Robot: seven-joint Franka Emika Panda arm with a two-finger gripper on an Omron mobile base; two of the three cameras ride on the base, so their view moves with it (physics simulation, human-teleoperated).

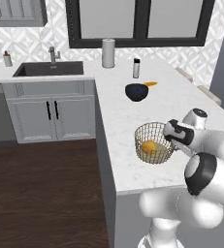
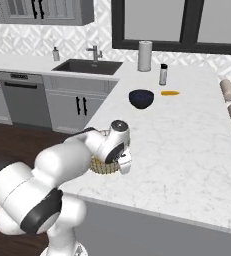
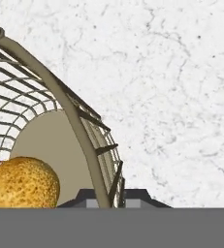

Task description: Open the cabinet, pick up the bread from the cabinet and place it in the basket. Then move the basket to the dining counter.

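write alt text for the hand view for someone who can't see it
Close-up from the robot's hand: the tool straddles the rim of a wire mesh basket, one tip inside and one outside. A golden bread bun lies in the basket's bottom, and the white marble dining counter spreads beyond.

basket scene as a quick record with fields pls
basket: wire mesh, upright on the white stone counter, near its front edge
bread: inside the basket, on its floor
gripper: at the basket rim, one finger on each side of the wire
blue bowl: farther back on the same counter, apart from the basket
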